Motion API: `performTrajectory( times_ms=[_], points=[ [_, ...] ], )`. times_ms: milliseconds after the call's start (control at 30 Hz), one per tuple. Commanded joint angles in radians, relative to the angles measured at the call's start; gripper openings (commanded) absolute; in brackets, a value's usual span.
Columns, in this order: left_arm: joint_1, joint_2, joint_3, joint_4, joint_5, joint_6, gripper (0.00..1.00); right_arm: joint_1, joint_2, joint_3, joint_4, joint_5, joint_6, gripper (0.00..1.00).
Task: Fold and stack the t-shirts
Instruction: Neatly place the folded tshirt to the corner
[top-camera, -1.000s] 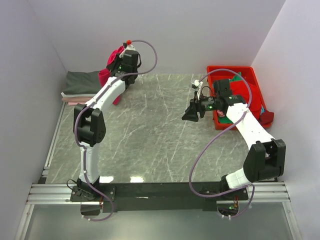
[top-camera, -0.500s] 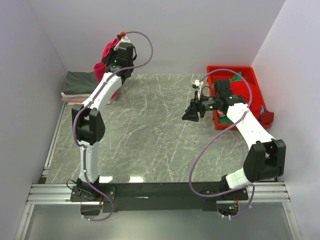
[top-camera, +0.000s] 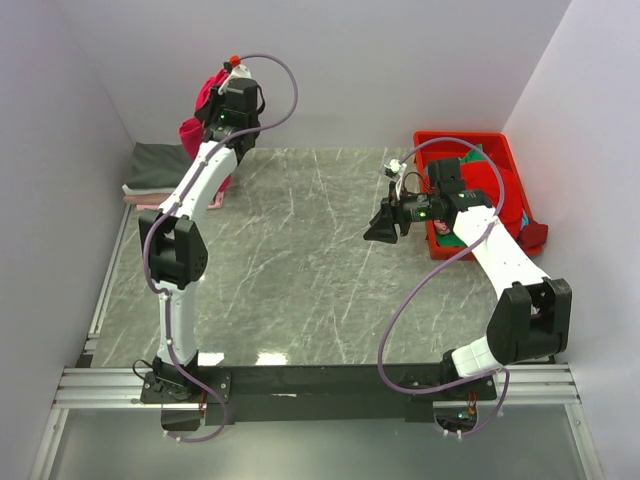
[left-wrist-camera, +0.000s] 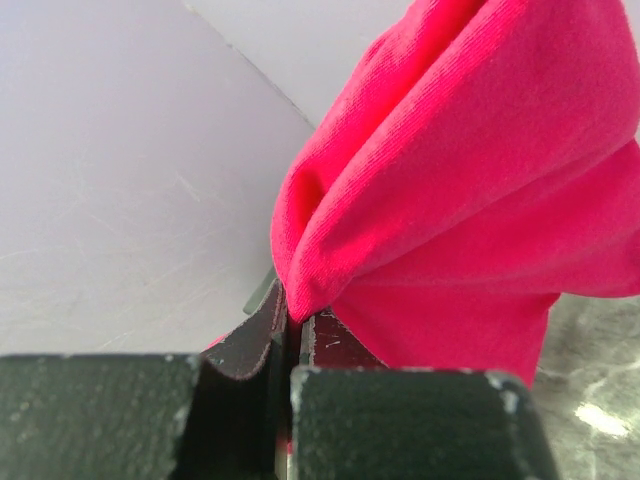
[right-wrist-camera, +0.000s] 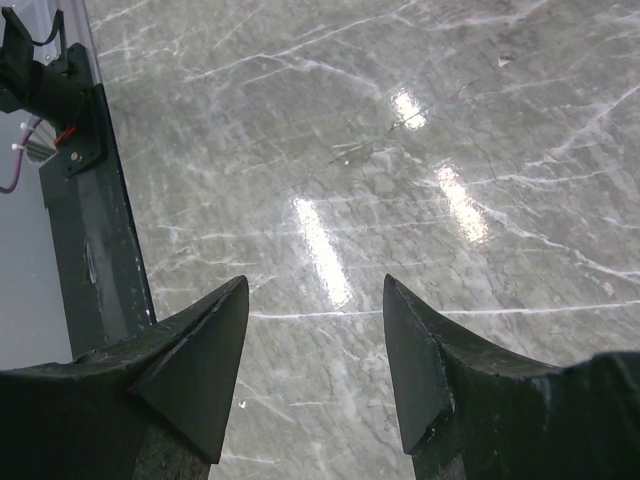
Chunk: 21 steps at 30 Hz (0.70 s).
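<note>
Far left, against the far wall and raised above the table (top-camera: 300, 290): left gripper (left-wrist-camera: 290, 322) pinched fully shut on a bunched fold of the crimson-pink t-shirt (left-wrist-camera: 450, 200). Hanging straight down from that pinch, long axis near vertical, lower end close to the table; cannot tell whether touching it. Just left of the hanging cloth, flat in the far-left corner: folded dark grey shirt (top-camera: 158, 165) on top of a pale pink one (top-camera: 138, 199).

Judged from this, bare marble for spreading out toward the near right of the held shirt.

Mid-table, right of centre: right gripper (right-wrist-camera: 315, 365) spread wide, nothing between its fingers, hovering over bare table. Well apart from the crimson-pink shirt, much nearer the red bin (top-camera: 462, 137) at the far right, with more shirts (top-camera: 492, 185) heaped inside. Left arm alone within reach of the hanging shirt.
</note>
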Motion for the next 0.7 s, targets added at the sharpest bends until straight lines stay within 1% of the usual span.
performTrajectory(
  times_ms=[0, 400, 667],
  points=[
    [0.031, -0.033, 0.055, 0.064, -0.009, -0.008, 0.0, -0.007, -0.035, -0.005, 0.001, -0.028, -0.007, 0.63],
    [0.104, 0.019, 0.099, 0.041, 0.031, -0.061, 0.0, -0.008, -0.011, 0.001, -0.007, -0.026, -0.007, 0.63],
    [0.157, 0.06, 0.092, 0.009, 0.069, -0.113, 0.0, -0.008, 0.004, 0.003, -0.01, -0.025, -0.01, 0.63]
  ],
)
